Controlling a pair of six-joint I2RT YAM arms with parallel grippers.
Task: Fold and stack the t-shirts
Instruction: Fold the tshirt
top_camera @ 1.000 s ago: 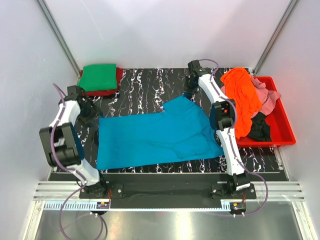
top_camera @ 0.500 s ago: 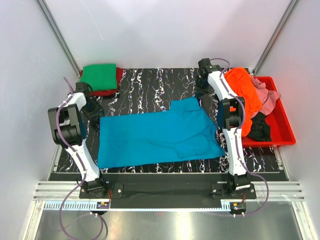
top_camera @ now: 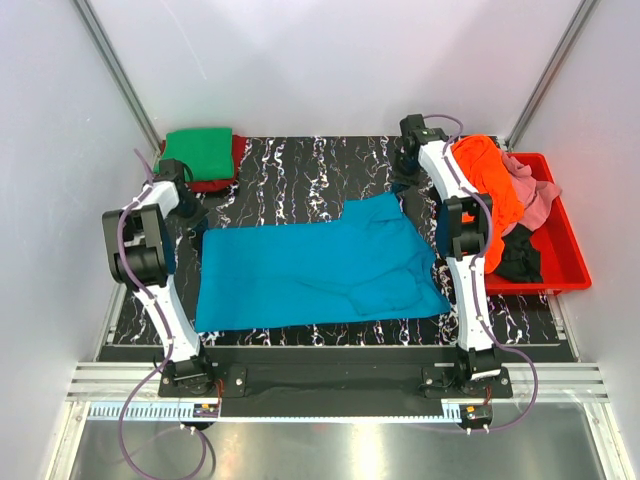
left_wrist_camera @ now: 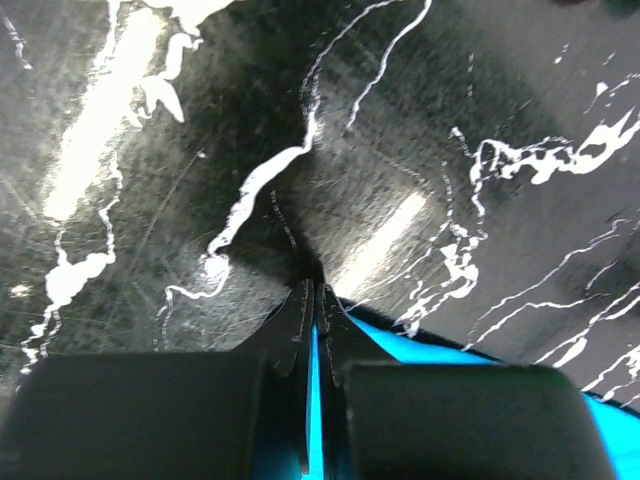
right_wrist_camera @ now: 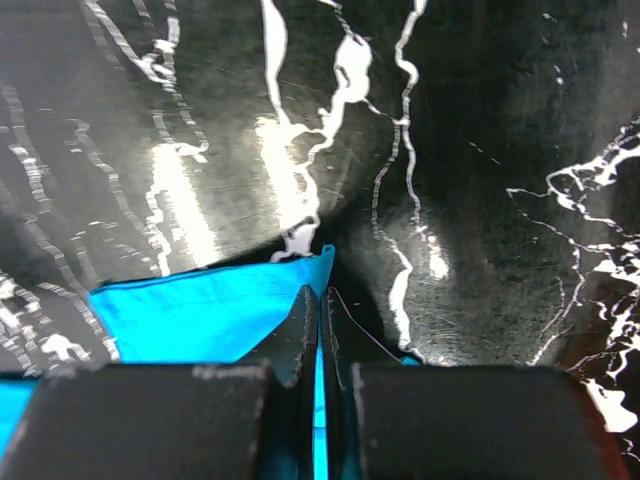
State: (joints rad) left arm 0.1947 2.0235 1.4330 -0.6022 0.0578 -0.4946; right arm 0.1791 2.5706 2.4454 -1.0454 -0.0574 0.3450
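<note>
Teal t-shirt (top_camera: 320, 270) is lying flat on the black marbled tabletop (top_camera: 290, 170), spread out between the two sets of fingers. Left fingers (left_wrist_camera: 311, 293) are clamped tight on its edge, with only a thin sliver of teal showing between them and the cloth trailing off to their right. Right fingers (right_wrist_camera: 317, 300) are pinched closed on a corner, its tip poking just past them. Green t-shirt (top_camera: 198, 152) sits folded on a red t-shirt (top_camera: 212, 184) just beyond the left fingers. Orange t-shirt (top_camera: 485, 195) droops over the red bin (top_camera: 562, 250) right beside the right fingers.
</note>
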